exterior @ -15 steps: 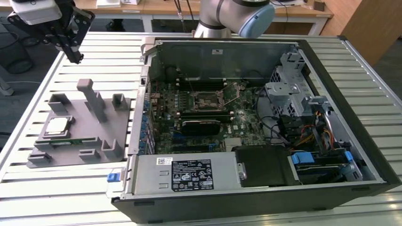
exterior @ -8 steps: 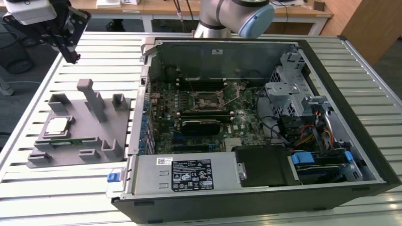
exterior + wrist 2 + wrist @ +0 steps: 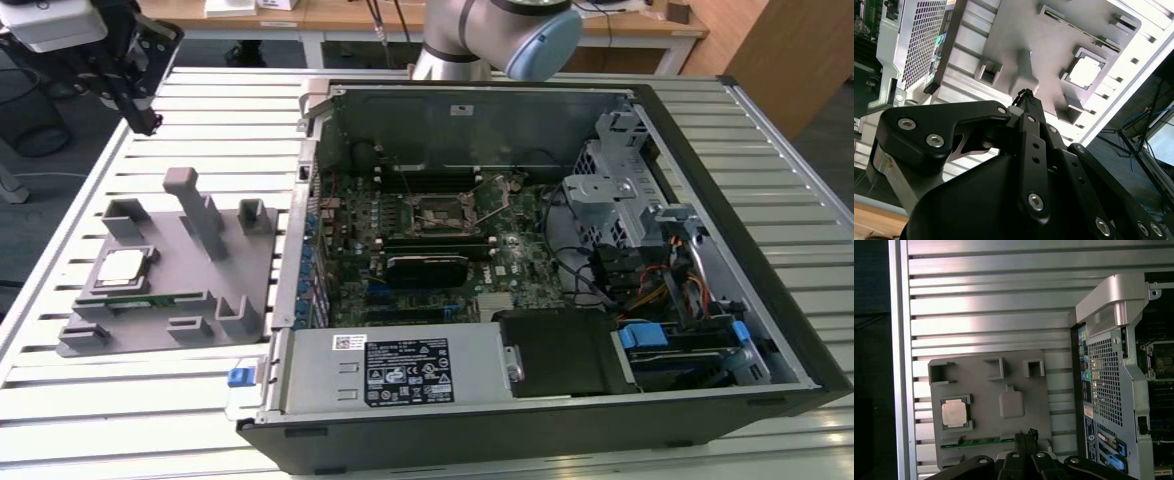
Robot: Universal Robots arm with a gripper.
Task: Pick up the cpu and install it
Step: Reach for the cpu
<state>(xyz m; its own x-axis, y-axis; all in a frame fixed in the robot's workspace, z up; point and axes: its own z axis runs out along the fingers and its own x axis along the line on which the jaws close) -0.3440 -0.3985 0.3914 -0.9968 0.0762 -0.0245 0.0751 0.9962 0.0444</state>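
The cpu (image 3: 124, 265) is a small square chip with a shiny silver top. It lies flat in a recess of the grey holder plate (image 3: 187, 285) on the exterior view's left, and shows in both wrist views (image 3: 1085, 71) (image 3: 955, 413). My gripper (image 3: 144, 122) hangs high over the table's far left corner, well apart from the cpu, with its black fingers together and nothing between them (image 3: 1025, 94) (image 3: 1026, 434). The motherboard socket (image 3: 441, 212) sits with its metal frame inside the open computer case (image 3: 694, 330).
A narrow green memory stick (image 3: 147, 298) lies in a slot of the holder plate beside the cpu. Grey posts (image 3: 200, 215) stand up from the plate. The slatted metal table (image 3: 134, 420) ends close to the plate on the exterior view's left.
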